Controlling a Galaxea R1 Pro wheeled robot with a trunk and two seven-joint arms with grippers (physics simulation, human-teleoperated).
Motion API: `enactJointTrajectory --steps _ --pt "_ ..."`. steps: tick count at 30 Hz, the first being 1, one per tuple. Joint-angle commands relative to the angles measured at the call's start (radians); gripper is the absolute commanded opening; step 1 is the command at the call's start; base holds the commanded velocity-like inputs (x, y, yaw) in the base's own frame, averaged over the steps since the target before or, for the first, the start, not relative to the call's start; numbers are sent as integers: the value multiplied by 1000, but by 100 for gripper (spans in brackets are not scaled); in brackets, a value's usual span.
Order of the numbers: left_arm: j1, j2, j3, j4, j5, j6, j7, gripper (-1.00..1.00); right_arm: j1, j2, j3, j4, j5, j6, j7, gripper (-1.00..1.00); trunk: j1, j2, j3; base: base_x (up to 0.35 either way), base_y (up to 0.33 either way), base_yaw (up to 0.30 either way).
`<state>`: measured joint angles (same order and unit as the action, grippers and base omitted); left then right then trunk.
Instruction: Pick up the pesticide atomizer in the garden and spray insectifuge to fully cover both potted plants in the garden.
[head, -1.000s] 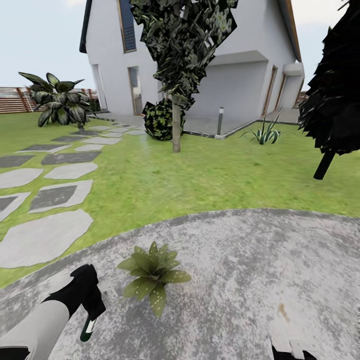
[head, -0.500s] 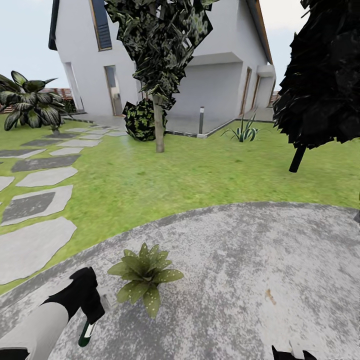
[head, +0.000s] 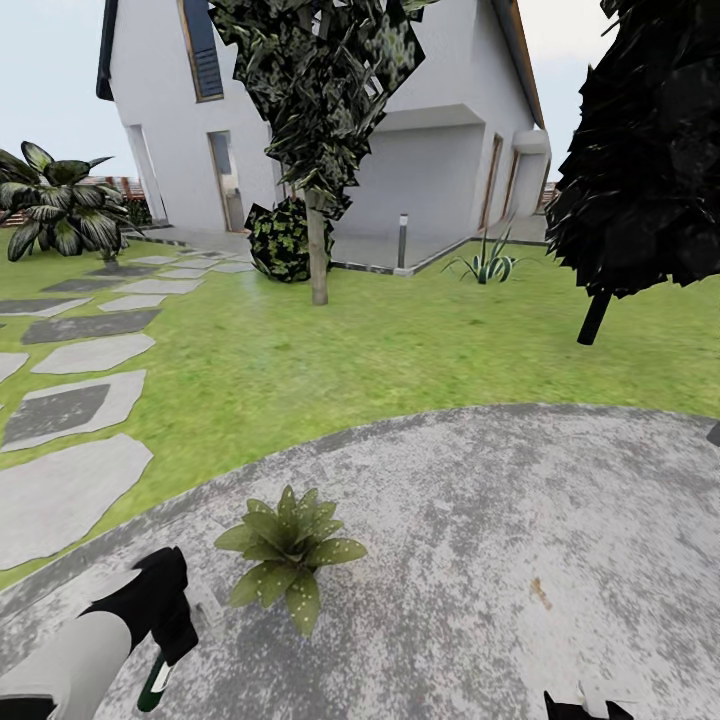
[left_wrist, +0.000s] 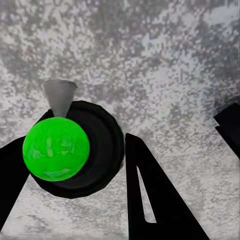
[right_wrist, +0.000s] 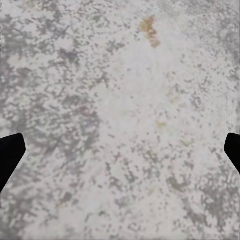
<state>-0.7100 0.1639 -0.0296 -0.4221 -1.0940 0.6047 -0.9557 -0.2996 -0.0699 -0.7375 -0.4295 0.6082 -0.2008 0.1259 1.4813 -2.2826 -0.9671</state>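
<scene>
left black gripper (head: 165, 640): closed on small dark green spray bottle (head: 152, 686) | right gripper (right_wrist: 120, 150): fingers wide apart, holding nothing | leafy green potted plant (head: 288, 552): near bottle, on grey stone patio (head: 520, 560)

Home garden, green lawn (head: 400, 350), round stone patio (head: 500, 560), stepping stones (head: 70, 410), white house (head: 420, 130), dark trees (head: 320, 90)

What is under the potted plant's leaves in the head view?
The grey stone patio lies under and around the potted plant. Its pot is covered by the leaves.
</scene>
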Motion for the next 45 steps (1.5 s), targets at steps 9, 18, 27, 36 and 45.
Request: enactJointTrajectory --steps 9,18,27,36,45 --pt "-1 -3 -3 -3 3 10 -5 -100 -1 1 -8 0 5 -4 8 100 0 0 6 0 0 -181" --pt "-1 -2 -3 -3 2 9 -5 -100 -1 1 -8 0 5 -5 8 100 0 0 9 -8 155 -79" --pt "0 -3 -4 -2 0 9 -5 -100 -1 2 -8 0 5 -5 8 100 0 0 9 -77 265 0" --pt "0 -7 -4 -3 2 9 -5 -100 -1 2 -8 0 5 -5 8 100 0 0 9 -23 9 0" --pt "32 25 1 26 6 6 -3 -100 -1 2 -8 1 5 -5 8 100 0 0 9 -1 0 0"
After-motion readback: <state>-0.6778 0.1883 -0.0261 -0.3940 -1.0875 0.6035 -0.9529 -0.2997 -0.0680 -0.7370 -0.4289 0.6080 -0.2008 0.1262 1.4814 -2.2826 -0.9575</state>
